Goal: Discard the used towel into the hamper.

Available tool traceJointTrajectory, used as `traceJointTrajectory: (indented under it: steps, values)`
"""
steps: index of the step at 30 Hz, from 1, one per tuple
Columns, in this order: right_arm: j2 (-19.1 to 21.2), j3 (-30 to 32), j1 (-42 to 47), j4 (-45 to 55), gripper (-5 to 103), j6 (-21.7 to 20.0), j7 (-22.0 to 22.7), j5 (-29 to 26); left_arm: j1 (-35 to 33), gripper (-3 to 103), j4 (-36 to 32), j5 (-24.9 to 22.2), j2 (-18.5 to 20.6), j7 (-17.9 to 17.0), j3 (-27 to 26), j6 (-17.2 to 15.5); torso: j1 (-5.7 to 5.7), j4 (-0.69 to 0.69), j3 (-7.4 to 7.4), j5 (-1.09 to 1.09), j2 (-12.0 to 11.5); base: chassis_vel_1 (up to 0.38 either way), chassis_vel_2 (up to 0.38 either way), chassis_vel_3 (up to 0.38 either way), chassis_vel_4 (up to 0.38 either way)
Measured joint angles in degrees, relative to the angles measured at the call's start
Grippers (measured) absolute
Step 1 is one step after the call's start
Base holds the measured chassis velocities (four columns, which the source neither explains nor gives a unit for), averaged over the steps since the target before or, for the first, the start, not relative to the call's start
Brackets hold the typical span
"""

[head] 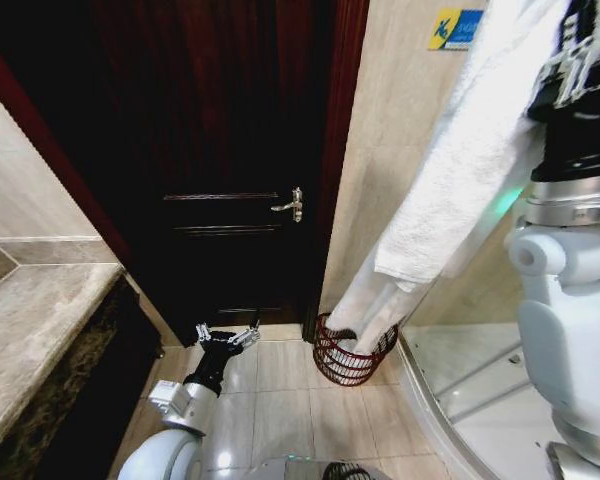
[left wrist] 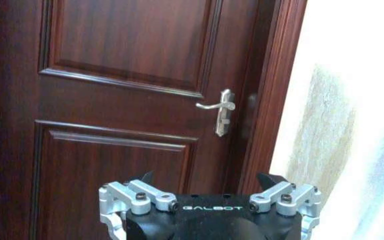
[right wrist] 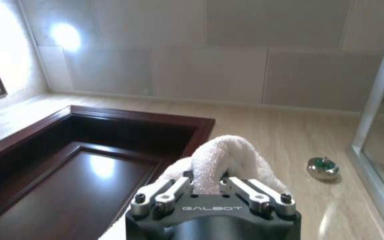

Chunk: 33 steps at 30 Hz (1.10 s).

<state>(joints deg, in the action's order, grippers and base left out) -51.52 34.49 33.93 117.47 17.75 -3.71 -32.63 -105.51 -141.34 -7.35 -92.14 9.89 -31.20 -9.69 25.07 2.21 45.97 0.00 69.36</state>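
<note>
Fingers (right wrist: pixel 178 186) of the right gripper (right wrist: pixel 207 186) are pinching a fold of the white towel (right wrist: pixel 224 157), which is bulging up between them in the right wrist view. That view is looking up past the door's top frame (right wrist: pixel 138 117) at the tiled ceiling, with a glass panel edge (right wrist: pixel 379 95) running along one side; it is not showing how far the cloth hangs. The head view is supplying that: the right gripper (head: pixel 578 60) is raised high at the upper right, and the towel (head: pixel 450 190) is draping from it in a long diagonal down to the hamper (head: pixel 348 358). The towel's lower end is lying inside the hamper, over its rim. The hamper is standing on the tiled floor (head: pixel 280 400), against the wall just beside the dark door (head: pixel 220 150), at the curved edge of the shower base (head: pixel 470 380).

The left gripper (head: pixel 227 335) is held level well above the floor, in front of the door, well apart from the hamper, with its fingers spread and holding nothing. The left wrist view is showing those open fingertips (left wrist: pixel 145 178) pointing at the door panels and the silver handle (left wrist: pixel 221 110). A stone counter (head: pixel 30 330) is lying at the left in the head view.
</note>
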Motion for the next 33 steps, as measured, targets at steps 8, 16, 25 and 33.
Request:
traceJointTrajectory:
  steps: [8, 16, 25, 33]
  values:
    - [-1.4, 0.3, 2.1, -0.5, 13, 0.8, -1.1, 1.0, 0.0, 100, 0.0, 0.0, 0.0, 0.0, 0.0, 0.0, 0.01, 0.00, 0.00, 0.00, 0.0, 0.000, 0.000, 0.000, 0.000]
    - [-3.0, 0.2, 4.3, -1.7, 13, 2.5, -2.8, 2.0, 0.0, 100, 0.0, 0.0, 0.0, 0.0, 0.0, 0.0, 0.00, 0.00, 0.00, -0.01, 0.0, 0.000, 0.000, 0.000, 0.000]
    - [-4.5, 0.0, 7.0, -3.4, 13, 5.1, -4.7, 2.5, 0.0, 100, 0.0, 0.0, 0.0, 0.0, 0.0, 0.0, 0.01, 0.00, 0.00, 0.00, 0.0, 0.000, 0.000, 0.000, 0.000]
    - [-5.0, -0.8, 6.0, -6.7, 13, 6.2, -4.9, 2.8, 0.0, 100, 0.0, 0.0, 0.0, 0.0, 0.0, 0.0, 0.01, 0.00, 0.00, 0.00, 0.0, 0.000, 0.000, 0.000, 0.000]
